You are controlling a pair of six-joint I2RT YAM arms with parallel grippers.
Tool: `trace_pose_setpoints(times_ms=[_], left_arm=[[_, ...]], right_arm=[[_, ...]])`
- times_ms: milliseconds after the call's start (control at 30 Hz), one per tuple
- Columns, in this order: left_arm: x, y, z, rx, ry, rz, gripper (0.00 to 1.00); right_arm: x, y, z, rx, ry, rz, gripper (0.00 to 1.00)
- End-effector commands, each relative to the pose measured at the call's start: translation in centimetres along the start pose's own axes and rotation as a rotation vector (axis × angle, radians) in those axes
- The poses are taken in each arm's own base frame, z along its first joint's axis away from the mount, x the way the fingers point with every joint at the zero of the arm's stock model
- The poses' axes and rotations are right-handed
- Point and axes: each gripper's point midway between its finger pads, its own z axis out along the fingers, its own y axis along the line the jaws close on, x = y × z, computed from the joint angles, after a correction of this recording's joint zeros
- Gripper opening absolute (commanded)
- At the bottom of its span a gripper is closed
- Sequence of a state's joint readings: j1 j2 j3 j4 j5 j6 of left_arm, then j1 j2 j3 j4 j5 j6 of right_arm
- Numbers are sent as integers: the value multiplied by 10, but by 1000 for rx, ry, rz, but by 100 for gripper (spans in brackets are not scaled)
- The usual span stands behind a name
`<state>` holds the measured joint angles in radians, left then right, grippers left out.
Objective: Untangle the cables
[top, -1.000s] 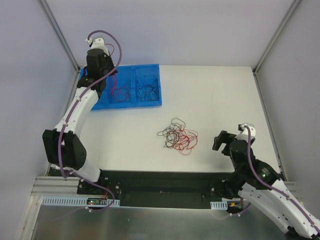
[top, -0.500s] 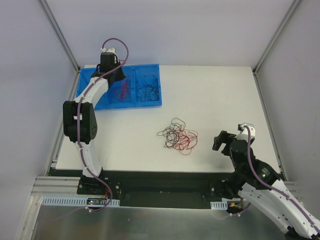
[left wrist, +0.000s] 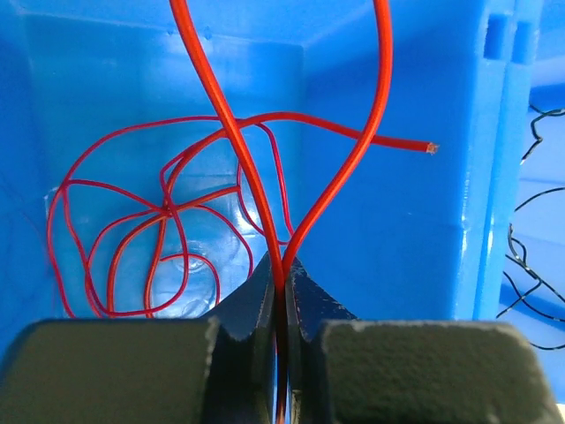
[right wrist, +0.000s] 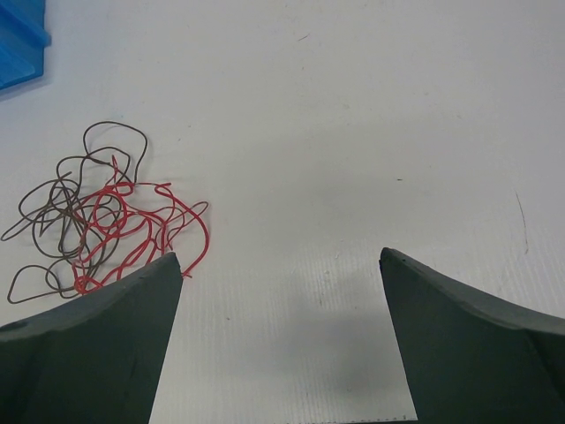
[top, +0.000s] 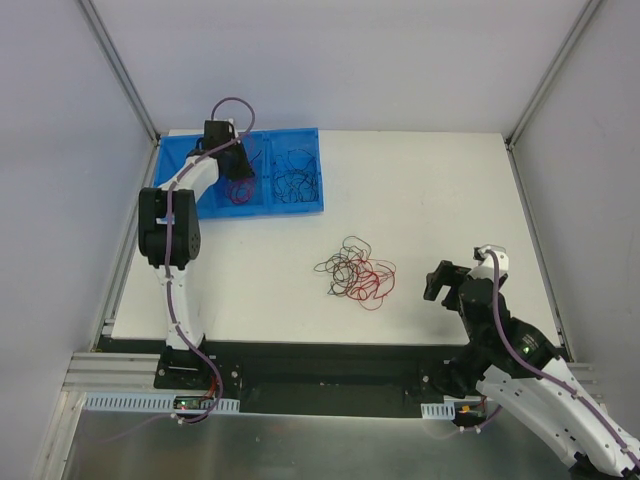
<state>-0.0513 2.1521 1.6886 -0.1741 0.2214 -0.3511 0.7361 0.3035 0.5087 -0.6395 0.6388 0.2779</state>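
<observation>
Out on the white table sits the tangle, black and red cables looped through each other, the red mostly on its right side, well apart from the blue tray at the far left. Over at that tray, the left gripper is down in the middle compartment, jaws pinched tight on a red strand: the wrist view shows it rising in two runs out of the closed fingers, one cut end poking toward the divider wall. Beneath it, red loops lie on the compartment floor, and black strands sit apart in the right compartment. On the other side, the right gripper hangs just right of the tangle with jaws spread wide, nothing between them, only bare table.
</observation>
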Motion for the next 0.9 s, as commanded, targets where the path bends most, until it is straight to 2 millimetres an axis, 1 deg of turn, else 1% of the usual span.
trace_pose_setpoints(times_ms=[0,133,200,300,333,367,400,433,500,600,667,767,867], left_arm=[[6,-4,8,45,36,-5,0],[10,-1,9,58,56,-23,0],[14,-2,5,72,69,-25,0],[10,-7,-4,81,58,-20,1],[6,-10,-10,92,48,-10,10],[3,-16,-16,111,42,2,22],[-2,-23,-24,132,30,20,30],[-4,-26,-30,138,21,29,34],[-14,-31,-48,136,-19,48,43],[-25,-36,-75,118,-77,64,51],[-31,-45,-104,131,-122,65,54],[-29,-54,-139,150,-170,35,59],[-15,-62,-169,186,-203,6,64]], right_arm=[[-3,3,3,-3,-8,-9,96],[-3,3,3,-4,-5,-11,96],[-2,3,3,-4,-3,-12,96],[-2,3,3,-7,-2,-13,96],[-2,4,3,-10,-1,-15,96],[-2,4,3,-10,0,-15,96],[-2,4,3,-11,0,-16,96],[-1,4,3,-10,2,-17,96],[-1,4,3,-8,2,-17,96],[-1,4,3,-12,3,-16,96],[-1,5,3,-13,4,-16,96],[-1,5,4,-14,5,-19,96],[0,5,4,-11,13,-24,96]])
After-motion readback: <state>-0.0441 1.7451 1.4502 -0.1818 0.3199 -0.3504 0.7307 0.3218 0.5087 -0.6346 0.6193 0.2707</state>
